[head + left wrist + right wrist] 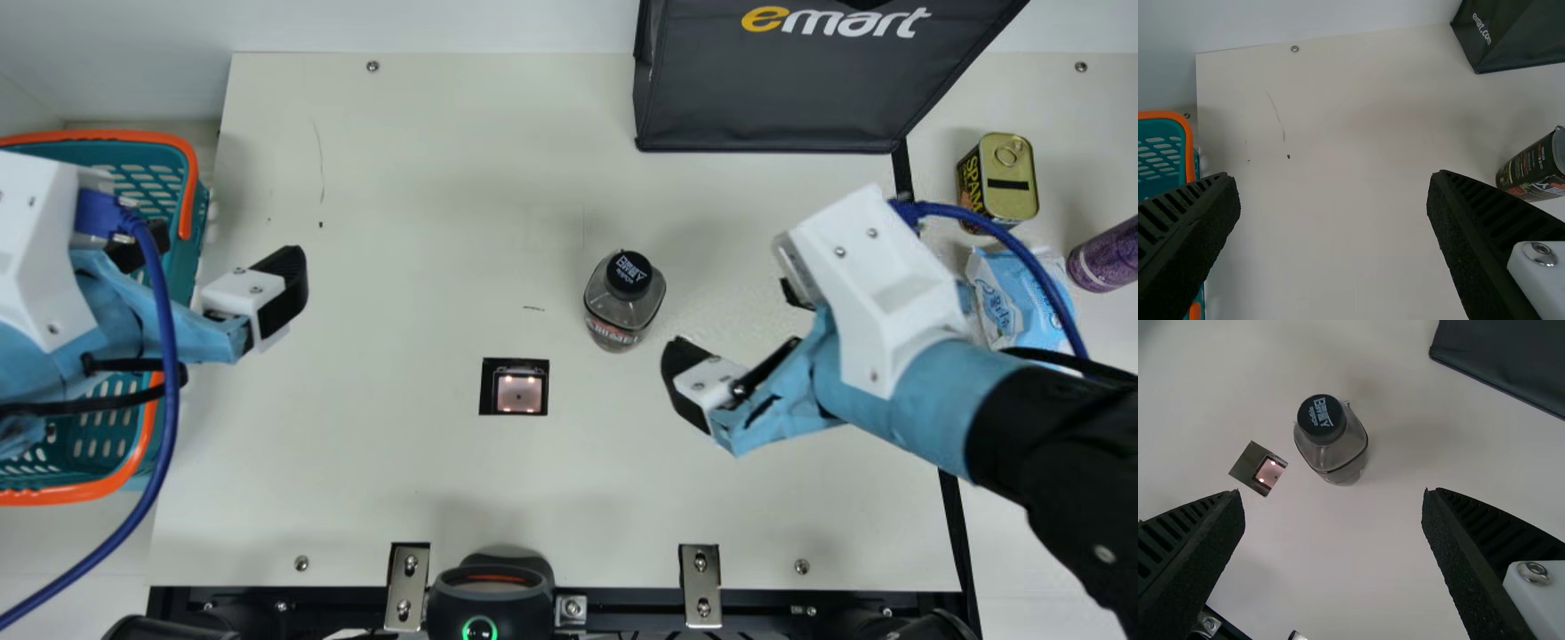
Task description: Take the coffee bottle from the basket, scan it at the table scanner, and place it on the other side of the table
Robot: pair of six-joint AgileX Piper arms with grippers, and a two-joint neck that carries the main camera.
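Note:
The coffee bottle (624, 302), clear with a black cap, stands upright on the table, right of and a little behind the scanner (519, 394). My right gripper (736, 324) is open just to the bottle's right, not touching it. In the right wrist view the bottle (1331, 447) is beyond my right gripper (1333, 496), with nothing between the fingers. My left gripper (213, 255) is open over the table's left edge, beside the basket (169, 140). In the left wrist view the bottle's dark label (1533, 172) shows beyond one finger of my empty left gripper (1333, 179).
A black bag (773, 98) stands at the back of the table. To the right, past a dark strip, are a yellow can (1009, 178), a light blue packet (1013, 302) and a purple container (1111, 255). A black device (489, 600) sits at the front edge.

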